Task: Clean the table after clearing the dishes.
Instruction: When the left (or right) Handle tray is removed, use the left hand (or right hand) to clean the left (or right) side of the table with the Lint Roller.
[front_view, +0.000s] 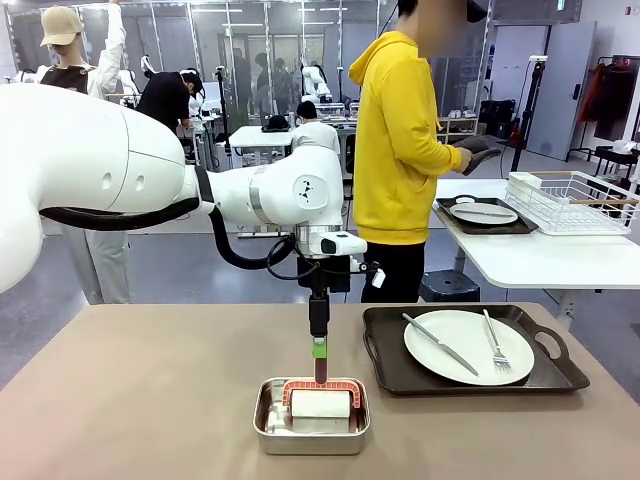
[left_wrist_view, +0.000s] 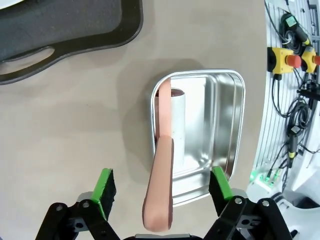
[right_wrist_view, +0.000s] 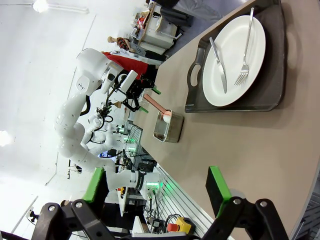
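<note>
Left wrist view: the left gripper hangs over a steel pan. Its green pads stand apart on either side of a pink handle, clear of it. The handle belongs to a white roller lying in the pan on the table. In the front view, just right of the pan, a tray bears a plate with knife and fork. Another tray with another plate sits on the white table, beside a person in yellow. The right gripper has its fingers apart and empty.
</note>
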